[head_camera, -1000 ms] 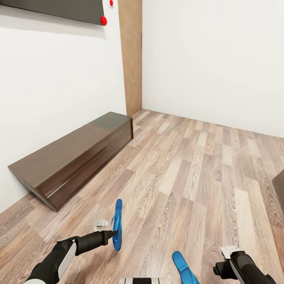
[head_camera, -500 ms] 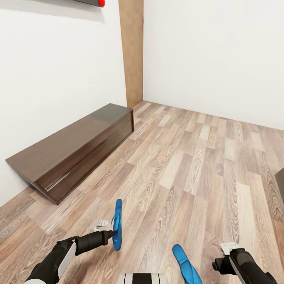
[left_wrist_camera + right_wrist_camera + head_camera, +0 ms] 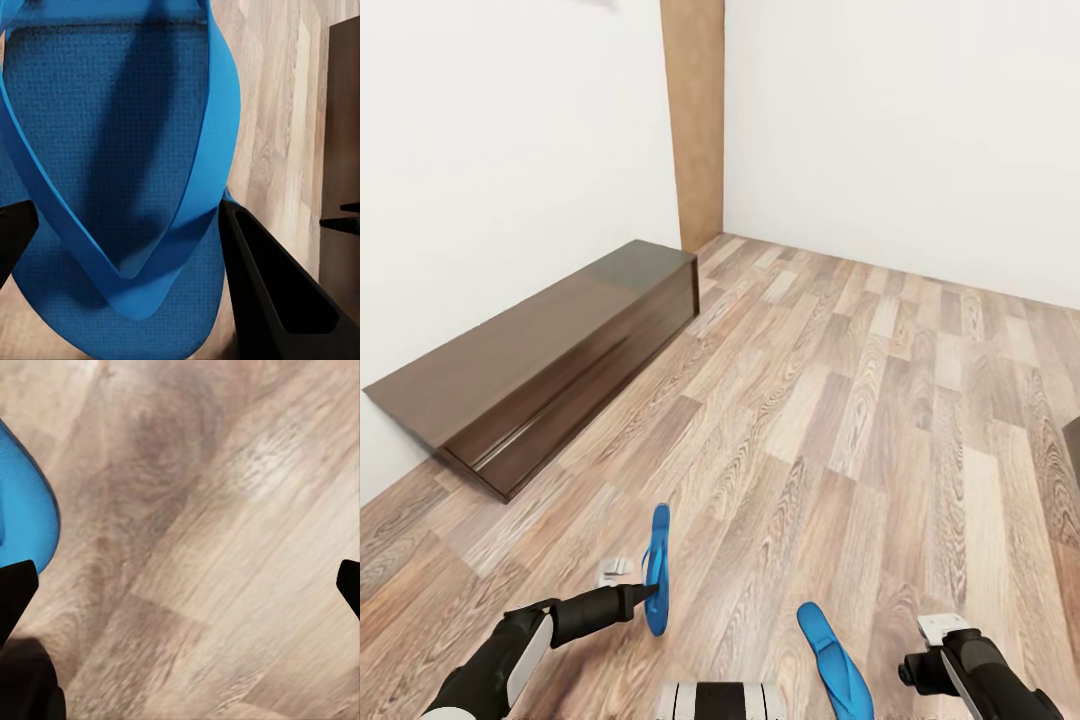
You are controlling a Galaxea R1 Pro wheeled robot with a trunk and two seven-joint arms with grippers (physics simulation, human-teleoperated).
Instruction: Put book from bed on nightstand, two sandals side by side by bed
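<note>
left gripper [image 3: 650, 590] clamped on one blue sandal [image 3: 656, 568], held on edge above the wood floor [image 3: 860, 420]; left wrist view has its black fingers [image 3: 270, 292] either side of the sole [image 3: 112, 150]. second sandal [image 3: 835, 665] lies flat on the floor, near the first, just beside the right gripper [image 3: 920, 672]. right fingers [image 3: 15, 592] spread apart over bare floor. long low dark cabinet [image 3: 540, 360] against the wall, well apart from the first sandal.

long dark cabinet [image 3: 535, 365] against wall, wood floor [image 3: 860, 420]
</note>
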